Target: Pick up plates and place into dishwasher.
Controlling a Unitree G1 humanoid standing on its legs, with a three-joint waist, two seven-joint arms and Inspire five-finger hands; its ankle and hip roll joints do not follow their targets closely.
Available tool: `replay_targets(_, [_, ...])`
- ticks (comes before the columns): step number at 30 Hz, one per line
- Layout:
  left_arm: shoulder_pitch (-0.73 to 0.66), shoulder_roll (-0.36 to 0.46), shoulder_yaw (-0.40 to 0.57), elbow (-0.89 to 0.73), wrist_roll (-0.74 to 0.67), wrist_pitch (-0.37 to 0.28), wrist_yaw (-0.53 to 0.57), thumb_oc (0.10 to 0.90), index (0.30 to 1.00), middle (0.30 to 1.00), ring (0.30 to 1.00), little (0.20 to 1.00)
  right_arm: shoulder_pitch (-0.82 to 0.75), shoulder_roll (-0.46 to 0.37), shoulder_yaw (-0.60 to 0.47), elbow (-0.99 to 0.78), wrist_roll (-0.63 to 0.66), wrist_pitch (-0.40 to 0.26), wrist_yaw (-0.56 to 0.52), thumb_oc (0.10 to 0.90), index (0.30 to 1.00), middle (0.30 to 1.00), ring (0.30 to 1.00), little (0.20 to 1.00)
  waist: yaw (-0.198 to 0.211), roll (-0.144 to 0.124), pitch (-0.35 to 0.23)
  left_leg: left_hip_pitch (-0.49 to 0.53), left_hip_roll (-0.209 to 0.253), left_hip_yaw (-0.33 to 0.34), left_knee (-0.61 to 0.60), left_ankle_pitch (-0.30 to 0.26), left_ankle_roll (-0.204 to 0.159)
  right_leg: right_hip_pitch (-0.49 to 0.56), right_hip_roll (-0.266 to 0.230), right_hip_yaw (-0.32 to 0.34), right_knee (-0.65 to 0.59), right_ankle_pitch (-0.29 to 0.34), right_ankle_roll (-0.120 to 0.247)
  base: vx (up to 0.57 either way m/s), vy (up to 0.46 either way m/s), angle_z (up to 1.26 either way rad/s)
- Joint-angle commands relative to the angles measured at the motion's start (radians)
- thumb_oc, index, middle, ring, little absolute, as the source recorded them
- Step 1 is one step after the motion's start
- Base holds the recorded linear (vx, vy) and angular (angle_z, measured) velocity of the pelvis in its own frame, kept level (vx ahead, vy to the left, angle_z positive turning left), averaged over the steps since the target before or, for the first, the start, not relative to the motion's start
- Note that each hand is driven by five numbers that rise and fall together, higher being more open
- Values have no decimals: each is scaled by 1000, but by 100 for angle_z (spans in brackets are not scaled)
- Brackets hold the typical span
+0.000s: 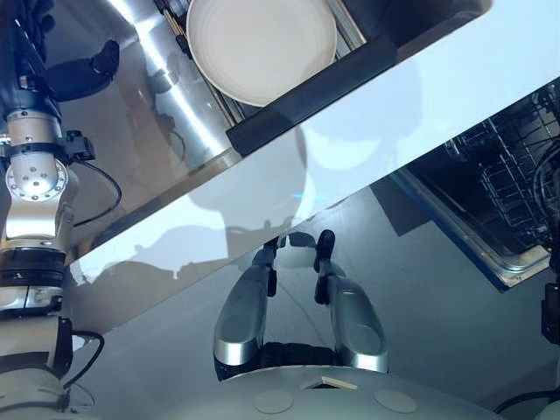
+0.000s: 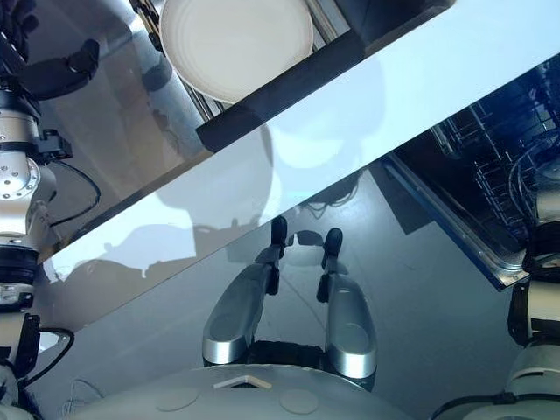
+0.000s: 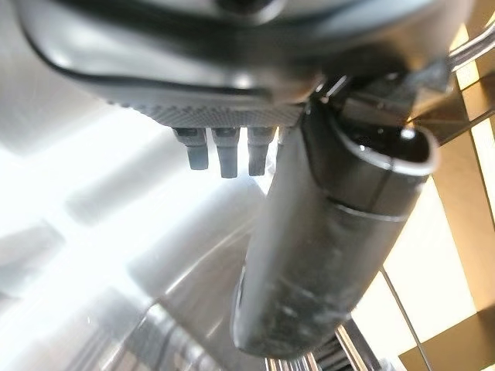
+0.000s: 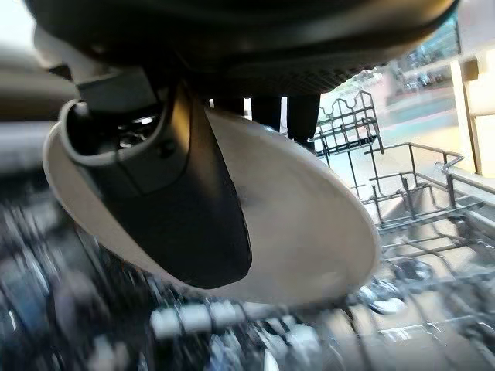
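1. The pale counter (image 1: pixel 367 131) runs as a slanted band across the head views; its front edge lies nearest, with the grey floor (image 1: pixel 437 289) below it.
2. Beyond the counter's far edge, a dark strip (image 1: pixel 315 92) borders a recess with a metal rack; one white plate (image 1: pixel 261 44) lies there, round and face up, its near rim just beside the dark strip; I count one plate in that spot.
3. To the left of that plate lies a shiny steel surface (image 1: pixel 149 96); the left hand (image 3: pixel 325 255) hangs over it, thumb standing out straight and the short fingertips (image 3: pixel 228 154) in a row, open round nothing, so it reads as relaxed and empty; the left arm's wrist shows at the left edge of the head views.
4. On the right, past the counter's end, the open dishwasher (image 1: pixel 503 184) shows its wire rack (image 4: pixel 402 193); the rack's tines stand between the hand and the basket floor.
5. The right hand (image 4: pixel 178 201) is over that rack, gripping a second white plate (image 4: pixel 309 232); the thumb lies across the plate's face and the fingers (image 4: pixel 302 116) curl behind its rim; the plate is tilted, above the wires; whether it touches them I cannot tell.
6. Two plates in all; one rack in the dishwasher.
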Motion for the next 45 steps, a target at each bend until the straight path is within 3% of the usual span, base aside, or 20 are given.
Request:
replay_targets(1, [9, -14, 83, -29, -10, -127, 39, 800, 900, 900, 900, 900, -9, -134, 69, 24, -34, 54, 121, 100, 300, 300, 300, 200, 3, -21, -76, -41, -23, 18, 52, -82, -4, -136, 73, 21, 236, -165, -13, 0, 0, 0])
replay_targets(7, [19, 7, 89, -46, -27, -126, 29, 800, 900, 900, 900, 900, 9, -122, 102, 53, -36, 146, 227, 100, 300, 300, 300, 200, 12, -29, -72, -42, -21, 19, 59, -81, -1, -136, 71, 23, 240, -160, -7, 0, 0, 0])
replay_targets(8, [24, 6, 92, -48, -26, -128, 26, 800, 900, 900, 900, 900, 15, -118, 97, 63, -36, 155, 247, 259, 436, 436, 436, 359, 14, -30, -71, -40, -22, 19, 59, -82, -1, -134, 70, 25, 238, -159, -6, 0, 0, 0])
replay_targets(9, [26, 8, 92, -47, -29, -130, 17, 800, 900, 900, 900, 900, 13, -117, 99, 81, -44, 156, 255, 800, 900, 900, 900, 900, 17, -31, -74, -35, -22, 18, 57, -83, -1, -127, 71, 26, 234, -158, -5, 0, 0, 0])
replay_targets(19, [70, 9, 104, -40, -57, -140, -30, 800, 900, 900, 900, 900, 23, -134, 100, 47, -87, 125, 233, 800, 900, 900, 900, 900, 19, -49, -106, 22, -27, 24, 37, -92, 4, -57, 71, 35, 176, -141, 6, -11, 26, -3])
replay_targets(36, [168, -51, 139, -40, -69, -134, -93, 800, 900, 900, 900, 900, 171, -114, 3, -64, -135, 74, 270, 800, 900, 900, 900, 900, 17, -88, -195, 156, -34, 42, -39, -104, 13, 86, 71, 45, 70, -119, 29, -3, 40, -8])
replay_targets(40, [177, -63, 137, -40, -66, -132, -101, 800, 900, 900, 900, 900, 191, -106, -9, -85, -130, 75, 280, 800, 900, 900, 900, 900, 15, -91, -217, 180, -35, 47, -53, -106, 14, 110, 68, 46, 54, -115, 34, -3, 47, -4])
replay_targets(45, [197, -89, 134, -50, -51, -134, -105, 800, 900, 900, 900, 900, 216, -80, -41, -127, -36, 38, 284, 800, 900, 900, 900, 900, 11, -91, -254, 215, -38, 52, -71, -113, 16, 141, 64, 48, 34, -111, 40, -5, 61, -3])
